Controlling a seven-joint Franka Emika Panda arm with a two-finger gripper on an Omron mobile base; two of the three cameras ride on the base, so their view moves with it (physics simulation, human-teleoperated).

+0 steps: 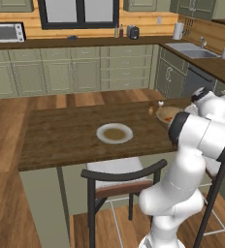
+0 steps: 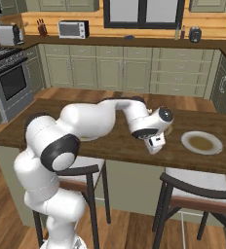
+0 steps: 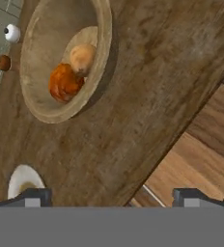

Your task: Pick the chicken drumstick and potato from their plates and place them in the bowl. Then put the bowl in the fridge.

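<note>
The wooden bowl (image 3: 41, 103) stands on the dark wood table and holds both the orange-brown chicken drumstick (image 3: 64, 82) and the pale potato (image 3: 82, 57), which touch each other. From the left base view its rim (image 1: 167, 114) peeks out behind my arm. My gripper (image 3: 115, 197) hangs open and empty above the table's near edge, beside the bowl and apart from it; it also shows pointing down over the table (image 2: 154, 147). One plate (image 1: 114, 133) (image 2: 201, 142) lies bare on the table, and a plate edge (image 3: 23, 181) shows by my left fingertip. The fridge is out of view.
Two small shakers (image 1: 151, 109) (image 3: 7, 46), one white and one brown, stand just beyond the bowl. Chairs (image 1: 119, 177) (image 2: 197, 194) are tucked at the table's near side. Counters, a sink (image 1: 192, 51) and a stove (image 2: 10, 78) line the walls.
</note>
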